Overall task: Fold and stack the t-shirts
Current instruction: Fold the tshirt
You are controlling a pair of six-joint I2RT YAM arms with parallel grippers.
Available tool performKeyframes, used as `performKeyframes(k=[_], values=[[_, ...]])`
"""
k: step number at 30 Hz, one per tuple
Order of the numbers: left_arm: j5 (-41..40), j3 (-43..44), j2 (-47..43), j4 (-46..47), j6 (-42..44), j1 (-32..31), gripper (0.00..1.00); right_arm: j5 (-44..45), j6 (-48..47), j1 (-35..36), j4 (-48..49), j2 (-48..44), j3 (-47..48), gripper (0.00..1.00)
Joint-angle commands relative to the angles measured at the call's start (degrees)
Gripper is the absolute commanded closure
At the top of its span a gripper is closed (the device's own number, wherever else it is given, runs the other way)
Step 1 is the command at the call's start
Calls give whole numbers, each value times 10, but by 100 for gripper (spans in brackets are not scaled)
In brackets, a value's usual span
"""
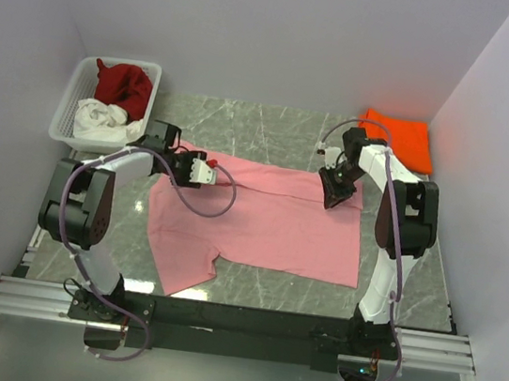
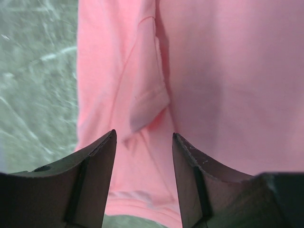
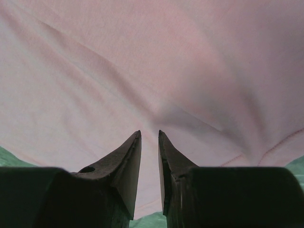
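A light pink t-shirt (image 1: 269,221) lies spread on the marble table, with its far edge folded over. My left gripper (image 1: 204,170) is open just above the shirt's far left part; in the left wrist view (image 2: 144,135) a folded sleeve (image 2: 147,102) lies ahead of the jaws. My right gripper (image 1: 337,198) is low over the shirt's far right edge; its jaws (image 3: 149,133) stand a narrow gap apart with nothing between them, pink cloth (image 3: 142,61) below. A folded bright orange t-shirt (image 1: 399,140) lies at the back right. Dark red (image 1: 122,85) and white (image 1: 101,120) t-shirts lie bunched in the basket.
The white lattice basket (image 1: 70,98) stands at the back left, beside my left arm. Grey walls close in the table on the left, back and right. Bare marble (image 1: 272,131) shows behind the pink shirt and also in the left wrist view (image 2: 33,71).
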Motion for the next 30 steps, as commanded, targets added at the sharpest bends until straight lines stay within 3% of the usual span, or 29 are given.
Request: performKeyframes(k=[1, 8, 14, 20, 26, 30], values=[[4, -10, 8, 103, 81, -6, 44, -4, 3, -3, -14, -15, -6, 72], [3, 16, 48, 127, 91, -11, 43, -3, 4, -3, -17, -14, -14, 71], [16, 42, 68, 88, 108, -14, 44, -1, 3, -5, -21, -8, -8, 71], [66, 121, 85, 47, 2, -14, 44, -2, 3, -5, -23, -6, -8, 71], [51, 222, 157, 10, -117, -11, 48, 0, 0, -6, -26, -4, -7, 71], [88, 308, 193, -113, -128, 13, 56, 1, -4, -7, -30, -5, -6, 71]])
